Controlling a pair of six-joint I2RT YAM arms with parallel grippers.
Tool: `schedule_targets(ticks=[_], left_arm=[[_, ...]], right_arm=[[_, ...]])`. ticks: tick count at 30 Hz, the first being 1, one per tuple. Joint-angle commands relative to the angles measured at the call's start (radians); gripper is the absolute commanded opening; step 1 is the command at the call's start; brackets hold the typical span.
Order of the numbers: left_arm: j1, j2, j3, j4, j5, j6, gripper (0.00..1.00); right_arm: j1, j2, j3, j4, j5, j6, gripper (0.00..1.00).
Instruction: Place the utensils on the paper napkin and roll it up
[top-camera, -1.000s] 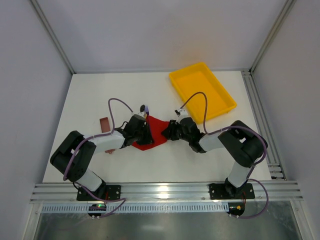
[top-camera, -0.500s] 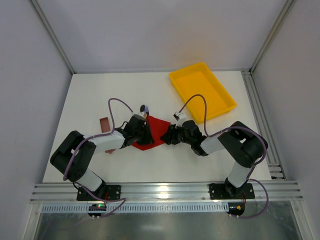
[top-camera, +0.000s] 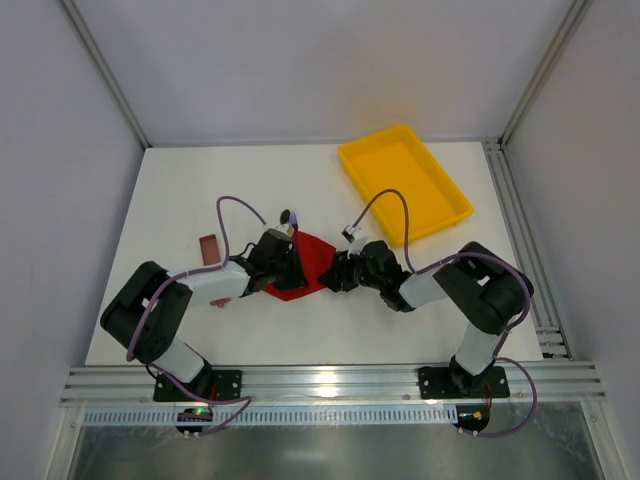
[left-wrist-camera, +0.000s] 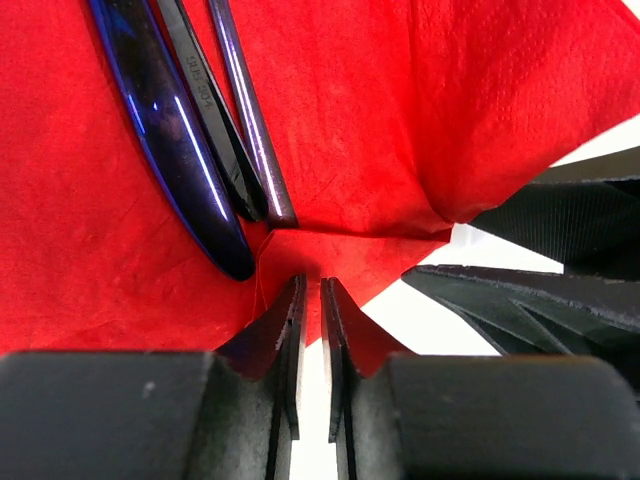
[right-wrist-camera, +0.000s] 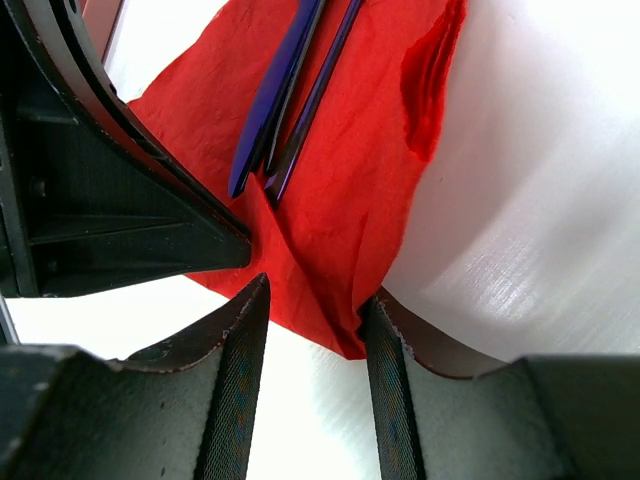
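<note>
The red paper napkin (top-camera: 312, 258) lies creased between my two grippers. The blue-purple utensil (left-wrist-camera: 170, 130) and the black utensil (left-wrist-camera: 205, 100) lie side by side on it, and their far ends stick out past its edge (top-camera: 287, 216). My left gripper (top-camera: 291, 271) has its jaws almost together, just above the napkin's near edge (left-wrist-camera: 312, 285). My right gripper (top-camera: 329, 275) is open, and its jaws straddle the napkin's near corner (right-wrist-camera: 315, 292). The napkin (right-wrist-camera: 340, 200) and both utensils (right-wrist-camera: 272, 95) also show in the right wrist view.
A yellow tray (top-camera: 452, 222) stands at the back right. A small brownish-red block (top-camera: 210, 247) lies under my left arm. The two grippers sit close together, tips almost facing. Metal rails run along the table's near and right edges.
My right gripper has slid onto the napkin's near corner. The left gripper, napkin and utensils have not visibly moved.
</note>
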Motion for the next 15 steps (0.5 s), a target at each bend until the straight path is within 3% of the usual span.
schedule_targets(ticks=[1,10,15], left_arm=[[-0.003,0.005,0.01,-0.023,-0.023,0.025,0.13],[-0.003,-0.015,0.02,-0.034,-0.007,0.031,0.0],[-0.003,-0.039,0.01,-0.016,0.014,0.03,0.0]], right_arm=[[0.014,-0.005,0.016,-0.051,0.044,-0.056,0.44],[0.012,-0.025,0.016,-0.074,0.085,-0.043,0.43],[0.014,-0.031,0.01,-0.077,0.098,-0.041,0.43]])
